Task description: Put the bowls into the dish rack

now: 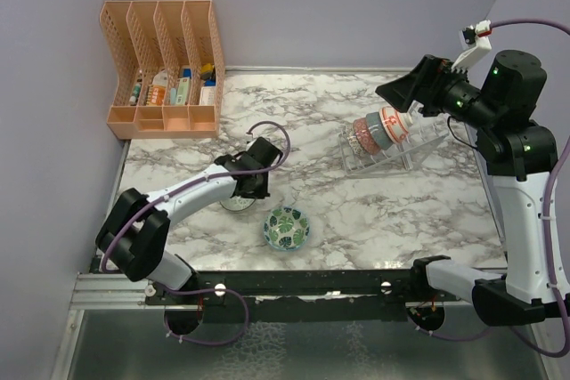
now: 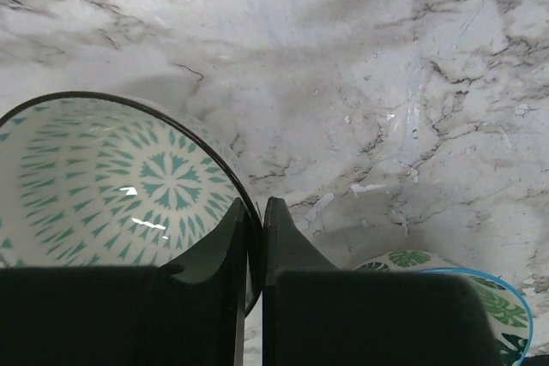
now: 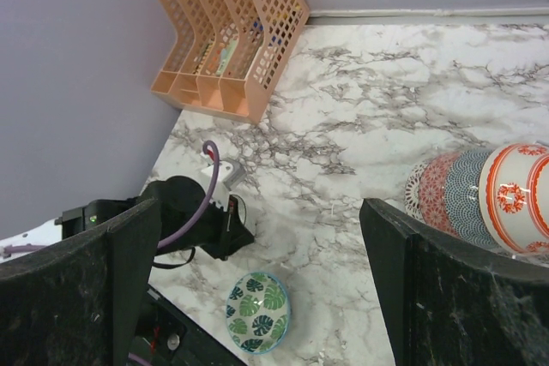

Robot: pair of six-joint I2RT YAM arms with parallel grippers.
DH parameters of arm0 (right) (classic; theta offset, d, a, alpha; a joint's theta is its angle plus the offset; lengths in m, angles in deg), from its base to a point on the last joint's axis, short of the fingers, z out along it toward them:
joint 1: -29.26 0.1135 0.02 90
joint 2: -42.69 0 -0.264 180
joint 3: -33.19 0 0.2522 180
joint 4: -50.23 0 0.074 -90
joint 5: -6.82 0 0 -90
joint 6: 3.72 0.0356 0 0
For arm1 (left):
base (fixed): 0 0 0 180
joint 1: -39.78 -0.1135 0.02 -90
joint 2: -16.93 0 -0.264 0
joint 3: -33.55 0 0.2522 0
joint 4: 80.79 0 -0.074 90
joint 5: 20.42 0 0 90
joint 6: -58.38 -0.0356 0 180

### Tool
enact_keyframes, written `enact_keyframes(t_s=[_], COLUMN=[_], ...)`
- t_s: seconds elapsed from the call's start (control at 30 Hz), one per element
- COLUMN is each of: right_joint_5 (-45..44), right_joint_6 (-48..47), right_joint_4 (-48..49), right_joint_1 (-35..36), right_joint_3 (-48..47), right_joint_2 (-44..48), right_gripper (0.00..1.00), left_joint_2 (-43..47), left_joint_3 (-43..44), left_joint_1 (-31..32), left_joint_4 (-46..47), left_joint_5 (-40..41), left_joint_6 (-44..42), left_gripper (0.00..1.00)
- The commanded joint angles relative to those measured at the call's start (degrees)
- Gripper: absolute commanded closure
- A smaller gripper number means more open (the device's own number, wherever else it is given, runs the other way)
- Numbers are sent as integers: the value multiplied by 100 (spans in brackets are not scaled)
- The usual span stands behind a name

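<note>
Left hand (image 2: 255,216): low over the surface (image 2: 369,83), fingers pinching the rim of the teal-patterned bowl (image 2: 103,186).
Right hand (image 1: 403,92): raised above the dish rack (image 1: 429,143), fingers spread, holding nothing.
Racked bowls (image 1: 378,131): on edge.
Leaf-print bowl (image 1: 286,228): beside the left hand, near the front edge.
Room: marble between this bowl and the rack.

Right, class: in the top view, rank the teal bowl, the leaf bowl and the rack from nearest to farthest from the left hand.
1. Teal bowl: right under the left hand, which pinches its rim.
2. Leaf bowl: close by, to the right.
3. Rack: far off on the right side.
</note>
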Motion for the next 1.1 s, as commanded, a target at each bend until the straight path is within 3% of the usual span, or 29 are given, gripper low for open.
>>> enact_keyframes(t_s=[0.0,0.3,0.67,1.07], right_joint_5=[-104,-201,-147,204], right_joint_6=[-43,406,1156,1237], right_joint_4=[-99,37,887,1205], right_joint_1=[-43,-39,-39,-39], right_joint_3=[-90,-971,-1429,-1441], right_joint_2=[109,-133,-251,-287], right_gripper=[0,0,0,1], left_joint_2=[65,344,-349,-1342], left_joint_3=[277,1587,2490,3247], left_joint_1=[8,62,111,236], left_joint_4=[-138,273,3558,6764], left_joint_5=[-63,-1114,-2965,-2739], left_joint_6=[-72,411,2766,5084], left_gripper=[100,100,100,100])
